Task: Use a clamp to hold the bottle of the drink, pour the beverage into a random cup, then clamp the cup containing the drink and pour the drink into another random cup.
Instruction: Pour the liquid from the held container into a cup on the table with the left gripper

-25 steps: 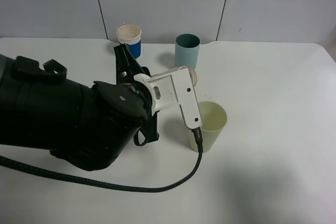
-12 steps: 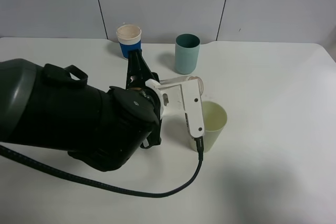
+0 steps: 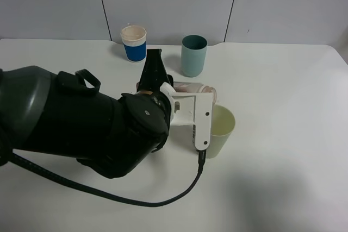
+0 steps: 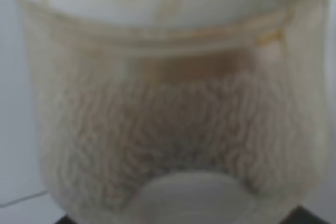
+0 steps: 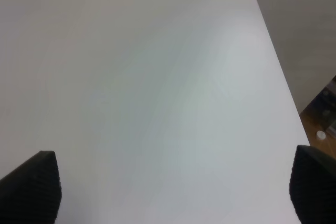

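Note:
The bottle of the drink point(image 3: 197, 87), pinkish, lies on its side with its mouth over the rim of the pale yellow-green cup point(image 3: 222, 130). My left gripper point(image 3: 188, 93), a white clamp on the bulky black arm, is shut on it. In the left wrist view the bottle point(image 4: 168, 108) fills the picture as a blurred translucent body with a faint brown tint. I cannot tell whether any beverage is in the cup. The teal cup point(image 3: 193, 56) stands upright behind them. My right gripper point(image 5: 173, 190) is open over bare table, its dark fingertips point(image 5: 31, 187) far apart.
A blue-banded white paper cup point(image 3: 134, 43) stands at the back, left of the teal cup. A black cable point(image 3: 163, 199) trails from the clamp across the white table point(image 3: 283, 107). The table's edge point(image 5: 278, 72) shows in the right wrist view.
The left arm has shifted right and rolled, tipping the bottle from behind the clamp to lie over the yellow-green cup's rim. The cups have not moved.

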